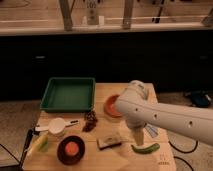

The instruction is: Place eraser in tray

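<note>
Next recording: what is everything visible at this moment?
tray: one, green, back left
eraser: one, tan-topped, front centre, outside the tray
bowl: one, orange, right of the tray
plate: one, dark, front left
cup: one, white, left
vegetable: one, green, front right
table: one, wooden
arm: one, white, from the right
gripper: one, pale, pointing down between eraser and vegetable

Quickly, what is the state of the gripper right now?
Gripper: open or closed cannot be told. It points down over the table, right of the eraser, apparently not touching it.
</note>
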`<state>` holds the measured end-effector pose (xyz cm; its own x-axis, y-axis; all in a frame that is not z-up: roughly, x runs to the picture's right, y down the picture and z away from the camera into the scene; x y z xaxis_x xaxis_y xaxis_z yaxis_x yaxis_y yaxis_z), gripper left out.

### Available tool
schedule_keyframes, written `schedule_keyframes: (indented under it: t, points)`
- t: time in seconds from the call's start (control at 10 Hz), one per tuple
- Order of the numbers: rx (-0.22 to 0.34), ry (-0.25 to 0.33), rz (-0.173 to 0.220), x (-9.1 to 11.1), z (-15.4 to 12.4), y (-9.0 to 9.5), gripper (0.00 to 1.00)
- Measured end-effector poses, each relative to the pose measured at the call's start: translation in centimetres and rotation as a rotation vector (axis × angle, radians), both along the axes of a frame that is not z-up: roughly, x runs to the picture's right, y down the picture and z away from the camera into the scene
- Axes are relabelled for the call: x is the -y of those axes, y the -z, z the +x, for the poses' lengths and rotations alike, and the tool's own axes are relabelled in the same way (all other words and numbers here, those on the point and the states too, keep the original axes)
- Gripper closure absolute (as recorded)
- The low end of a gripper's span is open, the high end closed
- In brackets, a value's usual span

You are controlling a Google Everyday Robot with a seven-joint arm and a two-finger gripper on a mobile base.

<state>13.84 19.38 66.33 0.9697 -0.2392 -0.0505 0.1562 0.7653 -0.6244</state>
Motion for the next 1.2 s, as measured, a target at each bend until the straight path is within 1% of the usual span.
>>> schedule_keyframes:
  t: [0.1, 0.2, 0.5, 1.2]
  points:
    - [0.01, 0.001, 0.003, -0.1, -1.0, -0.2, 0.2]
    - [0.013, 0.002, 0.005, -0.1, -1.3, -0.3, 0.2]
    - [0.041, -0.015, 0.013, -0.2, -3.4, -1.0, 0.2]
    - [0.094, -0.037, 0.018, -0.8, -5.6, -2.7, 0.2]
